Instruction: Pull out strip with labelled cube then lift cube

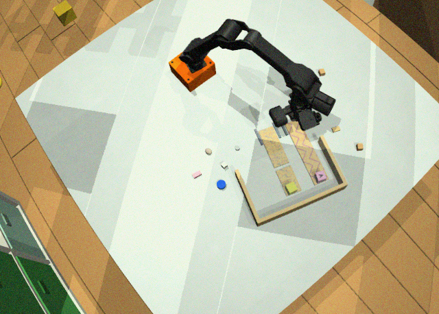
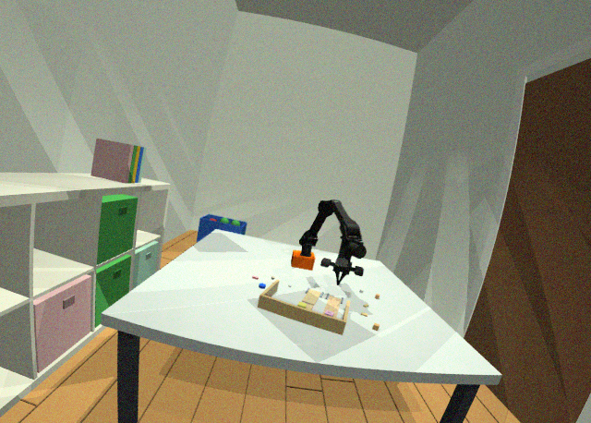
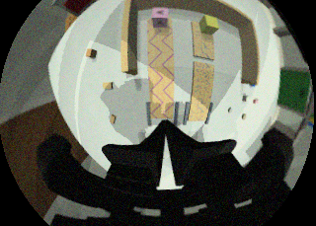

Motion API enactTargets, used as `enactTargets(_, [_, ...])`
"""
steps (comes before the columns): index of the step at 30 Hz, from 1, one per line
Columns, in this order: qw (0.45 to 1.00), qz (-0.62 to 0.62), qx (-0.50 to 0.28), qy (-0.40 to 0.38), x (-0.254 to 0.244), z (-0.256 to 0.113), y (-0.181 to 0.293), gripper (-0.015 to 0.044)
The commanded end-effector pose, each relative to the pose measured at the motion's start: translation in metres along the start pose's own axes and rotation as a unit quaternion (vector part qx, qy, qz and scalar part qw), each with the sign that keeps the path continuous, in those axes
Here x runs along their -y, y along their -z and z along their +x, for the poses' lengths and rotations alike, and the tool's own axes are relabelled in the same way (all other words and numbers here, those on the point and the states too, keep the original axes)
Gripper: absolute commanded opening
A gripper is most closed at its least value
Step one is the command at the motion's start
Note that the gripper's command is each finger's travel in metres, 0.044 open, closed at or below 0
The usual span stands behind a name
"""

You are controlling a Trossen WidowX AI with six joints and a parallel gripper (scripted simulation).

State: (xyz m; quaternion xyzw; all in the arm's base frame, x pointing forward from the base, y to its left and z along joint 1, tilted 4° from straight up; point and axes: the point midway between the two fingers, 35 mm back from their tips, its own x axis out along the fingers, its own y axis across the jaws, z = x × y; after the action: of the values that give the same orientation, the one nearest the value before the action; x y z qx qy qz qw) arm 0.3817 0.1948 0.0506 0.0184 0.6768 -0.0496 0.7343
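A strip with a purple zigzag (image 1: 303, 149) (image 3: 161, 63) lies in one piece. A pink cube with a dark letter mark (image 1: 320, 176) (image 2: 329, 313) (image 3: 160, 17) sits on its far end. Beside it lies a speckled strip in two pieces with a gap between them, a near piece (image 1: 276, 151) (image 3: 200, 90) and a far piece (image 1: 285, 173) (image 3: 201, 44). A plain yellow-green cube (image 1: 291, 188) (image 2: 302, 305) (image 3: 208, 25) sits on the far piece. My gripper (image 2: 338, 283) (image 3: 165, 122) is shut and empty, above the table near the zigzag strip's near end, which it partly hides in the top view.
A wooden three-sided wall (image 1: 301, 204) (image 2: 300, 315) (image 3: 129, 34) stands around the strips' far ends, open toward the arm. Low grey rails (image 1: 258, 137) (image 3: 148, 113) flank the near ends. A blue disc (image 1: 221, 184) and several small blocks lie outside the wall.
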Motion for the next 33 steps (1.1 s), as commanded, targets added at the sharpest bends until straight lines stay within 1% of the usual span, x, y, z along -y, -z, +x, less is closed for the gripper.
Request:
enactTargets(1, [1.000,0.008,-0.010,0.004,-0.004,0.003,-0.001,0.0000])
enactTargets(33, [1.000,0.008,-0.010,0.004,-0.004,0.053,0.001,0.0000])
